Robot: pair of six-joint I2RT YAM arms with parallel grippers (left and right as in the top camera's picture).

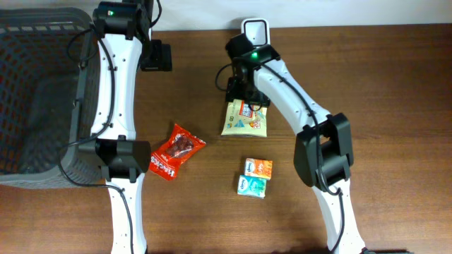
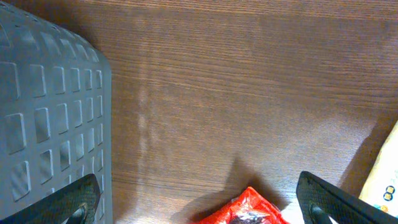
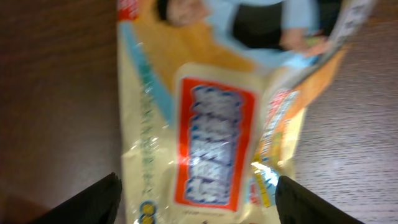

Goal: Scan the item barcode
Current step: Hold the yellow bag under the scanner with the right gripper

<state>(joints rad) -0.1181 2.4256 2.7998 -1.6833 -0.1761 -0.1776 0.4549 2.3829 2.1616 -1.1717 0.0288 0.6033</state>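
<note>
The yellow snack bag (image 1: 246, 118) lies mid-table near the far edge, beneath the right claw (image 3: 199, 199), whose jaws are spread wide. It looks light, crinkly and slippery, so pinching a sealed edge seems safest.

Grey basket (image 1: 42, 28) left, red packet (image 1: 176, 150), orange pack (image 1: 258, 168) touching teal pack (image 1: 251, 185), wooden table (image 1: 395, 85)

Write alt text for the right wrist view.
A blurred pale yellow plastic snack packet with a red-bordered blue label fills the frame, lying on the dark brown wooden table. The right gripper hangs over it, black fingertips spread wide at either side.
</note>
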